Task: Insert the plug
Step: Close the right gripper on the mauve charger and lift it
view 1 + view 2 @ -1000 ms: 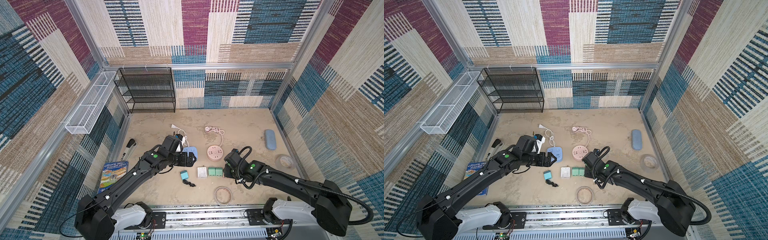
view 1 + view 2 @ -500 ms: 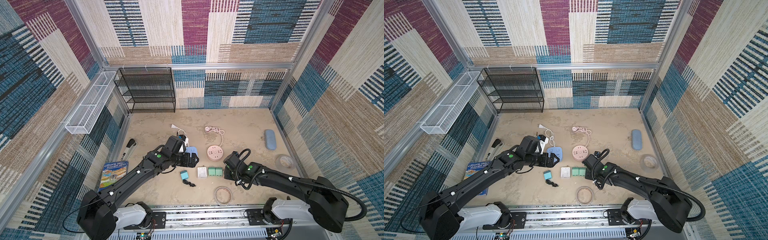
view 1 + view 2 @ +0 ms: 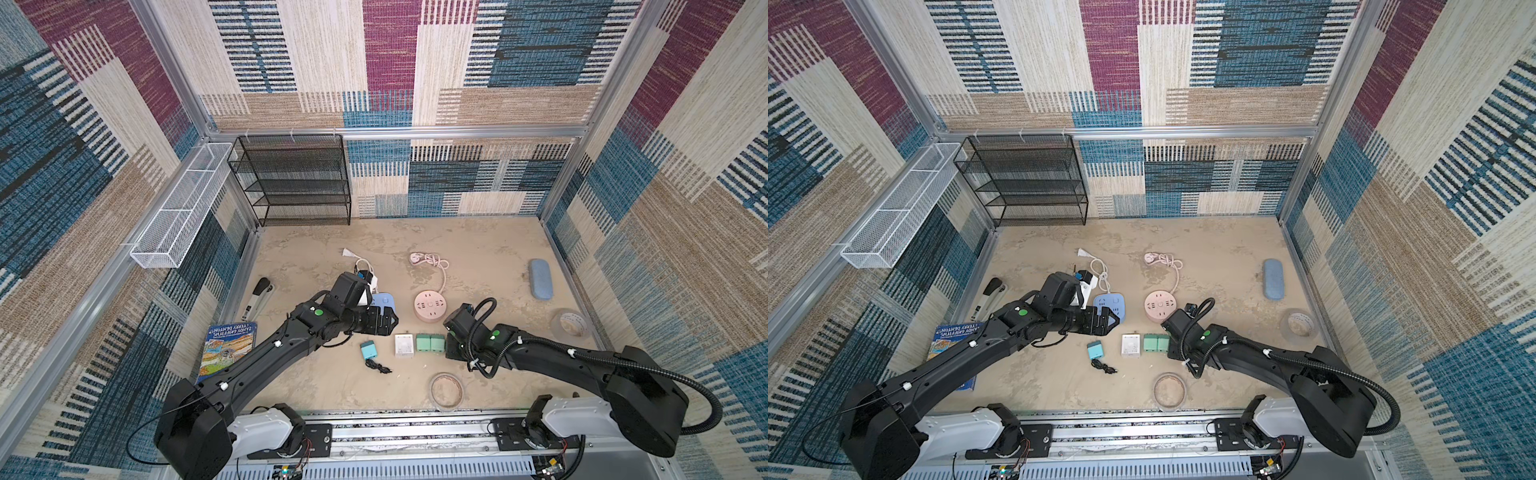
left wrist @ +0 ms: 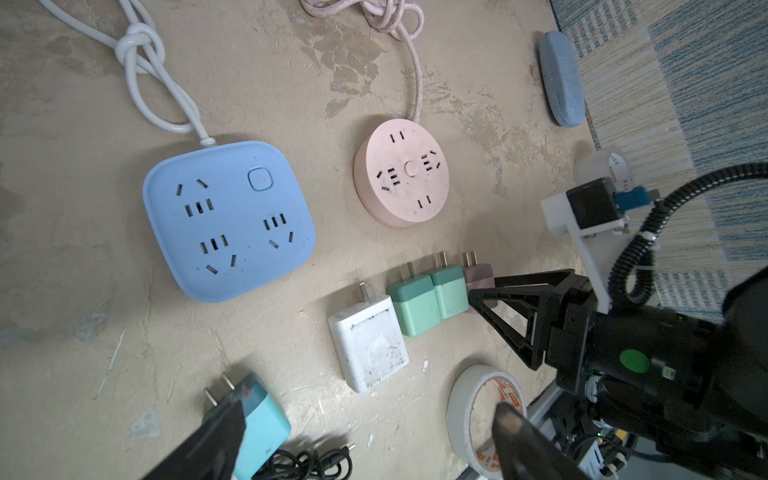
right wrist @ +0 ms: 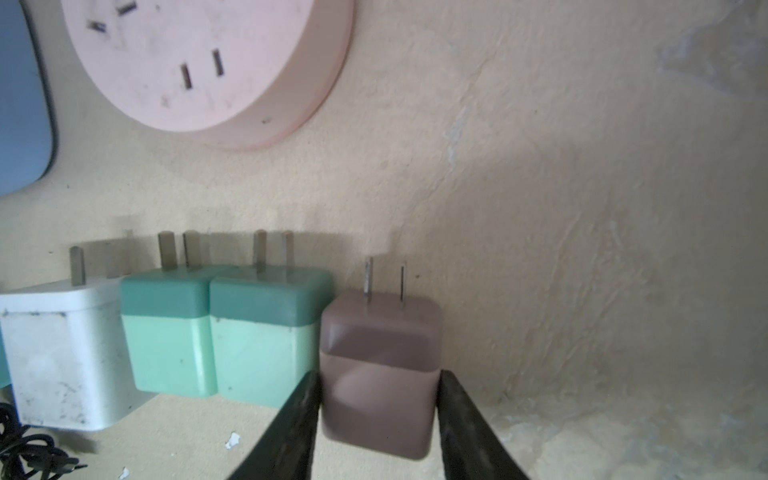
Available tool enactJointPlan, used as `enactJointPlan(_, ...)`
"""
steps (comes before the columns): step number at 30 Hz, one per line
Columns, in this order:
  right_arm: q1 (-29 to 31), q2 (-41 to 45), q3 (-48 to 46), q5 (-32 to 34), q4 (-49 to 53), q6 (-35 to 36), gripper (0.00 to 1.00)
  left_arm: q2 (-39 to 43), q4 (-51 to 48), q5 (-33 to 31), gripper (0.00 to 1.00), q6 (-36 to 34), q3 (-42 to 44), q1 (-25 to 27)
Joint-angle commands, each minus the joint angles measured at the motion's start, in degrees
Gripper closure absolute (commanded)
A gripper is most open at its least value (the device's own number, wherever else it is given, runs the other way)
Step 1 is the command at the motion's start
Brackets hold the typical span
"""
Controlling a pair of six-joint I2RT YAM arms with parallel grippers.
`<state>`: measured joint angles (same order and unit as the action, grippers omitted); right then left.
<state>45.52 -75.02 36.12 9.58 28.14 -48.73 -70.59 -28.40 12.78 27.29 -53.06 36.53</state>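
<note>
Top views: book (image 3: 226, 349) and stapler (image 3: 258, 297) sit far left, not involved. Left gripper (image 3: 390, 323) hangs spread wide and empty over the near edge of the blue power strip (image 4: 228, 220); all its sockets are bare. Near it: teal plug (image 4: 262, 428) with black cable, white adapter (image 4: 368, 345), then two green adapters (image 4: 415, 305) side by side. Next in the row is the mauve plug (image 5: 380, 332), the task piece. Right gripper (image 5: 378, 386) is part open around its two sides, prongs pointing away toward the pink round strip (image 4: 401, 174). Can't tell if it is off the table yet.

Progress looks early: grasp not yet made, nothing inserted. Left to do is grip, lift, turn the prongs down, line up with a socket and push in.

In the way: the nearest green adapter is just beside the mauve plug and may get dragged. The left arm crowds the blue strip, so pink looks freer. Tape roll (image 3: 446, 390), clear roll (image 3: 569, 326) and glasses case (image 3: 540, 279) lie well apart on the right.
</note>
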Motion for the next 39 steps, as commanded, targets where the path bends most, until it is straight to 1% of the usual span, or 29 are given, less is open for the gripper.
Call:
enactJointPlan(1,0.06,-0.61,0.48,1.87,2.11,0.04,0.53,-0.16,1.46,0.44,0.03,0.27,0.19,-0.05)
enactJointPlan(3,0.04,-0.78,0.8,2.68,3.04,0.04,0.53,-0.32,1.45,0.41,0.03,0.31,0.24,0.08)
enactJointPlan(8,-0.01,-1.05,0.8,2.3,2.71,0.64,0.52,-0.66,1.68,0.49,0.03,0.43,0.15,0.07)
enactJointPlan(15,0.01,-2.49,0.3,1.72,1.48,1.18,0.42,-0.95,2.31,0.8,0.02,0.75,0.41,0.15)
enactJointPlan(19,0.01,-2.21,0.15,1.67,0.75,1.42,0.44,-0.85,2.45,1.02,0.03,0.7,0.41,0.2)
enactJointPlan(25,0.01,-3.49,-0.39,1.32,-0.49,2.31,0.5,-1.6,3.09,1.39,0.03,0.73,0.66,0.2)
enactJointPlan(28,0.03,-3.64,-0.6,1.29,-0.81,2.79,0.56,-1.89,3.58,1.71,0.04,0.78,0.96,0.2)
enactJointPlan(30,0.01,-3.38,-0.35,1.48,-0.33,3.28,0.65,-2.07,3.84,1.8,0.05,0.77,1.1,0.2)
enactJointPlan(32,0.02,-2.68,0.29,1.7,0.91,4.35,0.81,-2.13,3.87,1.98,0.06,0.75,0.98,0.2)
enactJointPlan(33,0.01,-2.27,0.72,1.72,1.76,5.19,0.87,-2.13,3.84,2.08,0.07,0.75,0.98,0.2)
enactJointPlan(34,0.0,-1.7,1.95,1.97,3.63,6.43,0.97,-2.11,3.79,2.27,0.08,0.69,0.87,0.22)
enactJointPlan(35,0.01,-0.88,3.47,2.27,5.63,7.96,1.0,-2.16,3.47,2.74,0.09,0.71,0.57,0.2)
enactJointPlan(37,0.04,1.73,6.22,1.72,9.33,11.6,1.0,-2.32,3.1,3.83,0.09,0.91,0.15,0.2)
enactJointPlan(39,0.16,4.58,8.78,-0.46,11.61,15.07,1.0,-2.74,3.01,5.44,0.1,1.33,-0.32,0.2)
